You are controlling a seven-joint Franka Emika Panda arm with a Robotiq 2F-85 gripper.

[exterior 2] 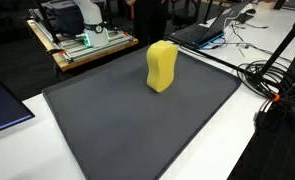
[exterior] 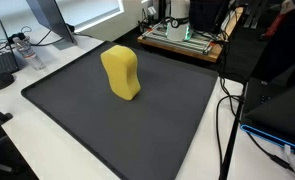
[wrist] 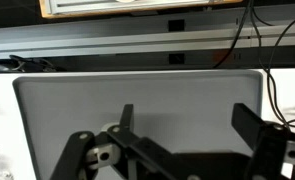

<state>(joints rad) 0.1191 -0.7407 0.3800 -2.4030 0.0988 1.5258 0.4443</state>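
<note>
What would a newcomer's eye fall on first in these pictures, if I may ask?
The bright yellow sponge-like block stands out at once: in both exterior views it stands upright and alone on the dark grey mat. In the wrist view the gripper hangs over the mat with its jaws wide apart and nothing between them.

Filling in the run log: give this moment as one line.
gripper: open, empty | below it: dark mat | yellow sponge: upright on mat, untouched
</note>
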